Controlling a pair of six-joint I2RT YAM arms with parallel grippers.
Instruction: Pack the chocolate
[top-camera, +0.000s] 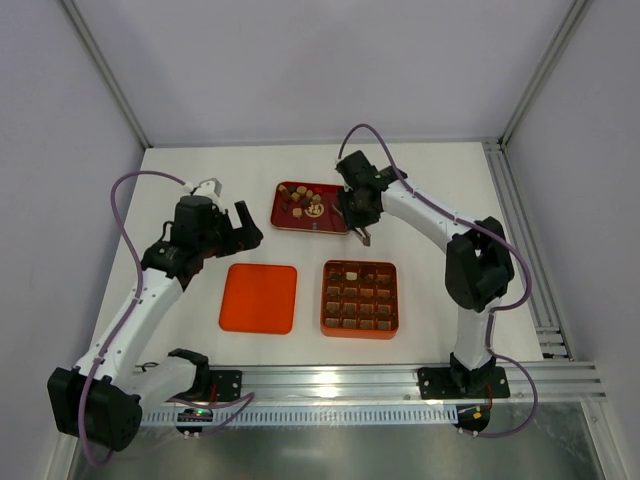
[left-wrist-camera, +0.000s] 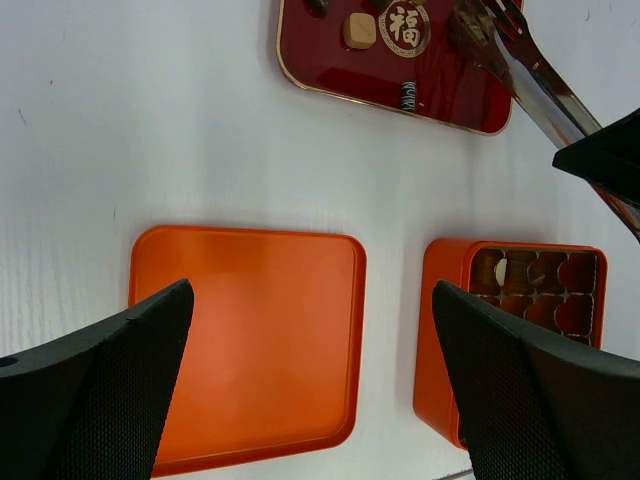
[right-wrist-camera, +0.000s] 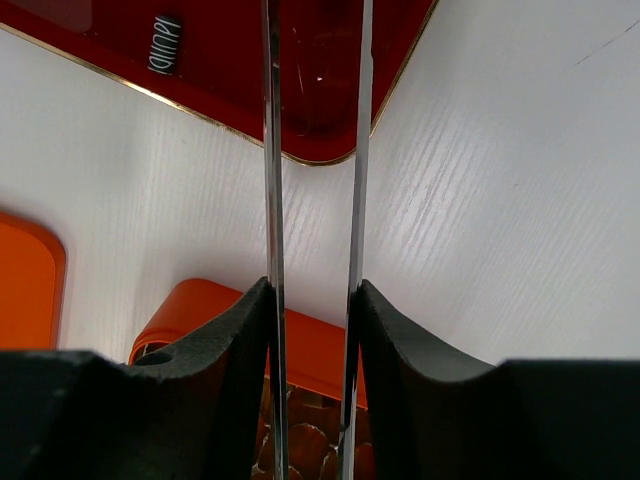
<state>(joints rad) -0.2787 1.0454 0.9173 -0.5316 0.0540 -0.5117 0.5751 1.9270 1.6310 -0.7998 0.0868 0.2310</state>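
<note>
Orange box (top-camera: 360, 297): chocolate (top-camera: 351, 273) in several cells; more on red tray (top-camera: 283, 222). Left gripper (left-wrist-camera: 312, 290) spread, empty. Right gripper (right-wrist-camera: 312, 290) pinching tweezers (right-wrist-camera: 272, 150), tips cut off.

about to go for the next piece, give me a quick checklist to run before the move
1. right gripper shut on tweezers: ok
2. tweezers' tips empty: cannot tell, they run out of the right wrist view
3. chocolate waiting on red tray: ok
4. lid off orange box, lying apart beside it: ok
5. free cell in the box: ok, some cells look bare
6. left gripper open, away from the box: ok
</note>
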